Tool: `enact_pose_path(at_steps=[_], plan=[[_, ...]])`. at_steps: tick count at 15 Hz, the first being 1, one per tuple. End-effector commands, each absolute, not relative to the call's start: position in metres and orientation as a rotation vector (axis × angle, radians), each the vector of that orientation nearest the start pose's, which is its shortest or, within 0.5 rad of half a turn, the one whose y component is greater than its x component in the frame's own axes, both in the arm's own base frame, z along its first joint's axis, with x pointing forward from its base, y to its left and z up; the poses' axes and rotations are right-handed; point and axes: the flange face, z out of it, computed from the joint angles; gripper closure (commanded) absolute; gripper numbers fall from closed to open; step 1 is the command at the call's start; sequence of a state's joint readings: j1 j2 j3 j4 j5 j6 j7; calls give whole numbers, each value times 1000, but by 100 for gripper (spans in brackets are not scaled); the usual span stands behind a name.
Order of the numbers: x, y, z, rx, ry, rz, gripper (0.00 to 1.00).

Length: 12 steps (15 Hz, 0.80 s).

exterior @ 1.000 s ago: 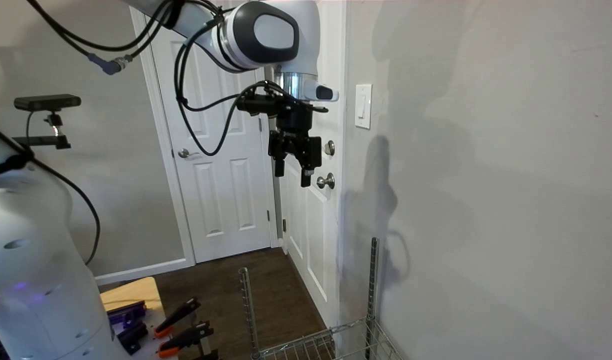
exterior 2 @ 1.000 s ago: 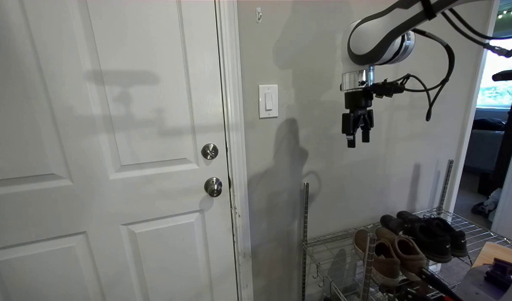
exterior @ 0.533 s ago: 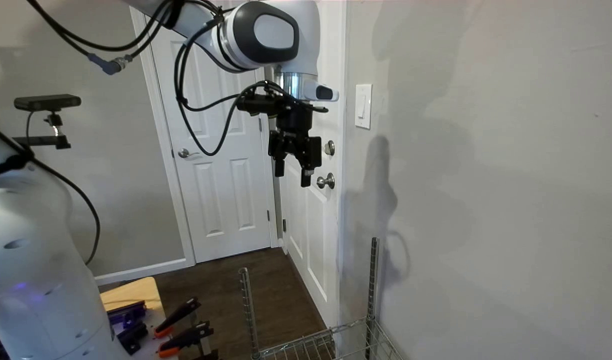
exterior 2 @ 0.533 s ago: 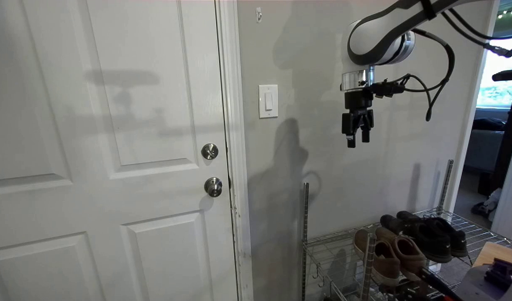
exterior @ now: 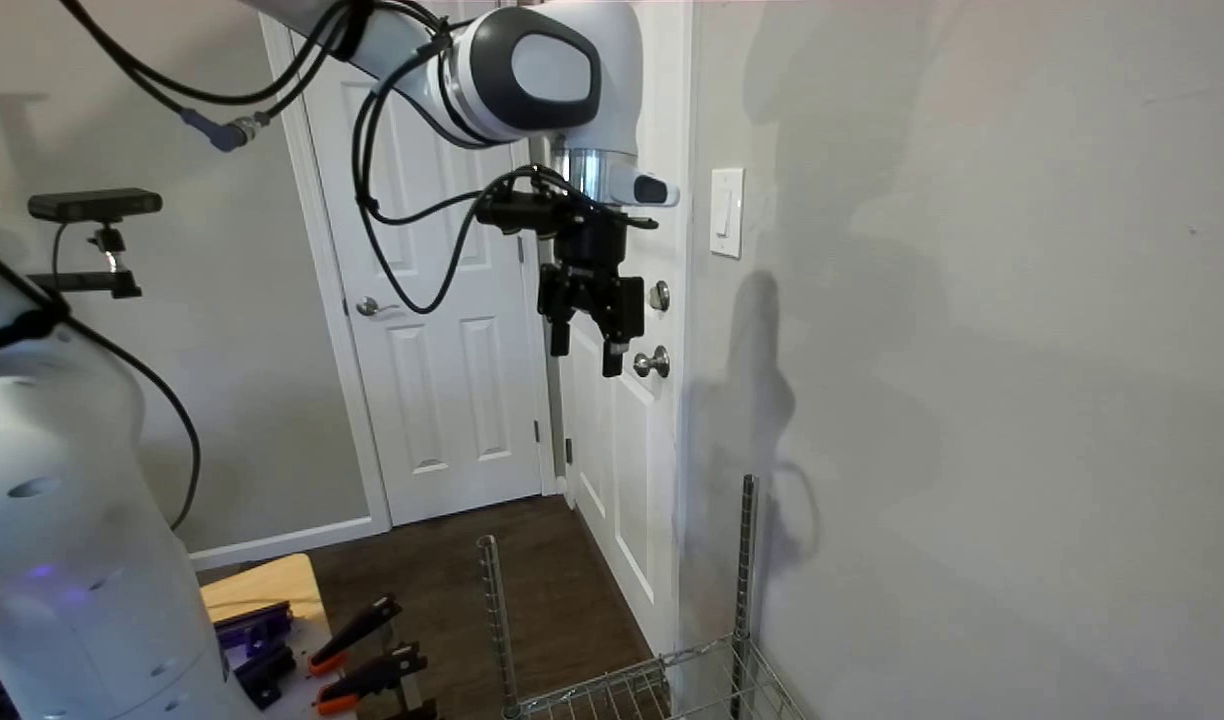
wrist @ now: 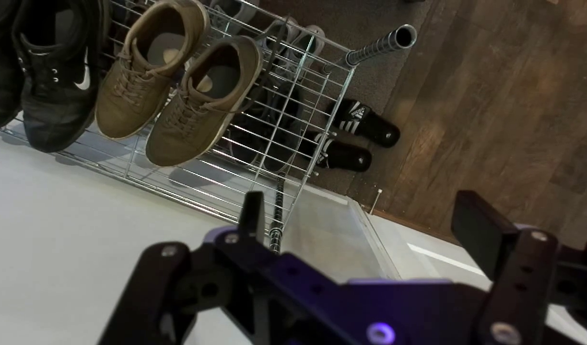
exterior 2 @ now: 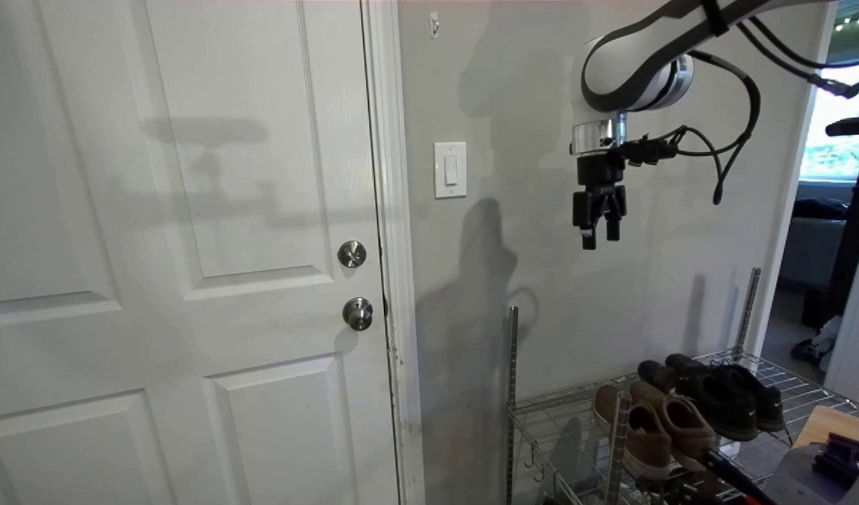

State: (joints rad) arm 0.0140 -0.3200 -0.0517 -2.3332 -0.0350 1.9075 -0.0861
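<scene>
Your tool (exterior 2: 601,240) holds nothing: its fingers (wrist: 252,211) stand spread, a wide gap between them, pointing down and touching nothing. Below you are the wire rack (exterior 2: 577,391) and, on its shelf, the pair of tan shoes (wrist: 178,129). The tool hangs well above both; you cannot tell exactly which part of the rack lies straight under the fingertips.

Judging by that, you are in free air with no grasp in hand. Lowering from here would call for lining up over one spot in the wrist view first, then a slow descent.

Mind the edges. A corner post (wrist: 382,45) and its partner near the wall (exterior: 972,350) rise above the shelf at the end nearer the door (exterior 2: 156,337), so a low sideways sweep could catch them. The wall runs along the rack's long edge, and your stand-off from it is hard to judge. Black shoes (wrist: 53,105) sit beside the tan pair, farther from those posts, and likely crowd that side. Above the mesh between the tan pair and the posts you should have more room.

Farther out, black slides (wrist: 370,127) lie low by the rack's end. In both exterior views the light switch (exterior 2: 450,170) is on the wall beside the door, well apart from your fingers.
</scene>
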Motion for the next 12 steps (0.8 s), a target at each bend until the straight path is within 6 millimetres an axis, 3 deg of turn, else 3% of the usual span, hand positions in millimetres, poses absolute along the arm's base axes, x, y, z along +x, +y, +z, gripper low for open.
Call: enact_pose_path(at_steps=[1, 7, 12], plan=[[444, -20, 454, -3148, -105, 170, 0], [445, -24, 457, -3169, -40, 216, 0], [449, -22, 467, -3178, -147, 36, 0]])
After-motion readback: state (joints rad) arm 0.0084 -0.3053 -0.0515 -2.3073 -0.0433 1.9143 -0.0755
